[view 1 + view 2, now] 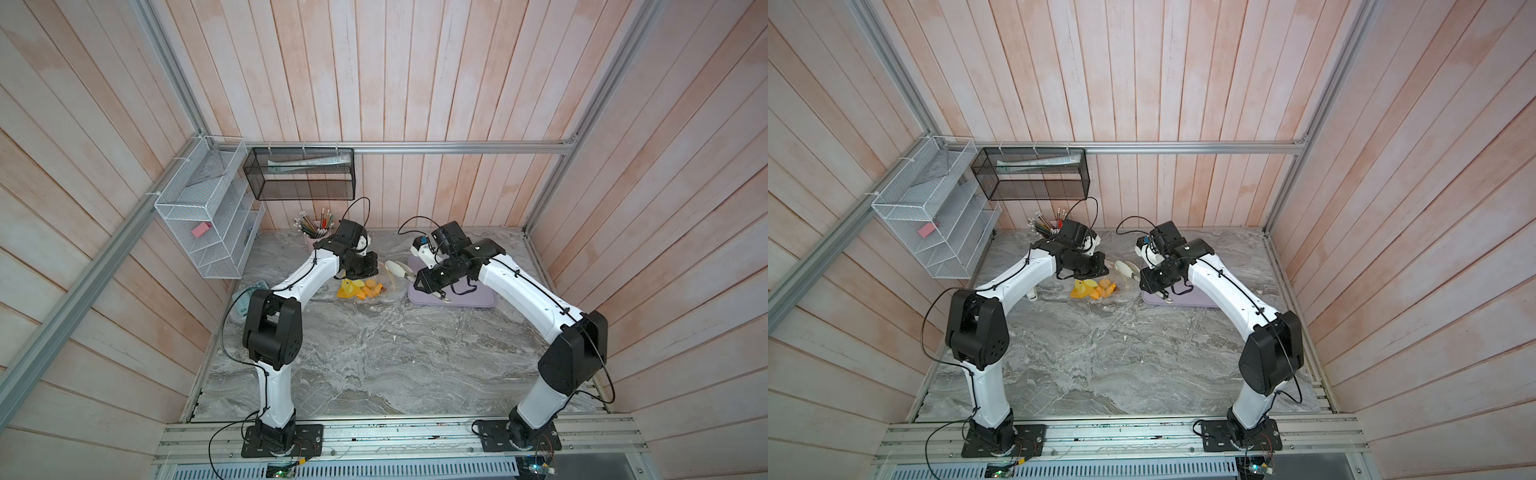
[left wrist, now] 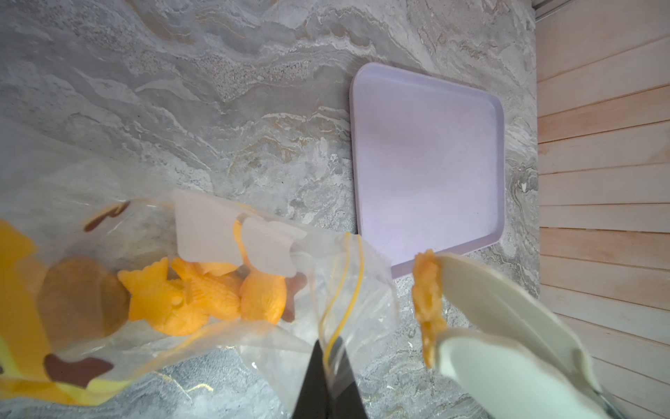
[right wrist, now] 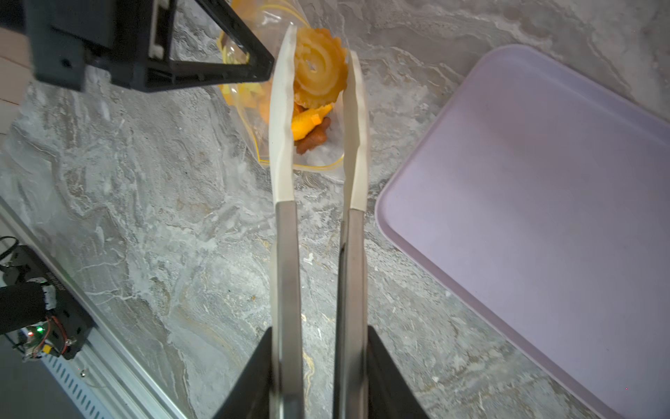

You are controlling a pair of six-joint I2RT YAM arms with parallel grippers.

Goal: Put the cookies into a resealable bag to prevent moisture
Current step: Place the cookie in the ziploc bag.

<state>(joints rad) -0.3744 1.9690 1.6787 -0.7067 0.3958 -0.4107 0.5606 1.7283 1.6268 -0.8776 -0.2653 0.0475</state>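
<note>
The clear resealable bag [image 2: 315,275] lies on the marble table with several orange and brown cookies [image 2: 203,290] inside. My left gripper [image 2: 331,366] is shut on the bag's edge at the yellow seal strip and holds the mouth up. My right gripper [image 3: 321,337] is shut on the metal handles of white-tipped tongs [image 3: 286,254]. The tong tips pinch a round swirled orange cookie [image 3: 319,72] just outside the bag's mouth [image 3: 253,138]. In both top views the bag [image 1: 359,289] [image 1: 1096,289] lies mostly under my left gripper.
A bare lilac tray [image 2: 427,163] [image 1: 478,299] lies beside the bag under the right arm. A pencil cup [image 1: 316,226], a white wire shelf [image 1: 208,216] and a black mesh basket [image 1: 299,172] stand at the back left. A flat packet [image 1: 245,303] lies under the left arm.
</note>
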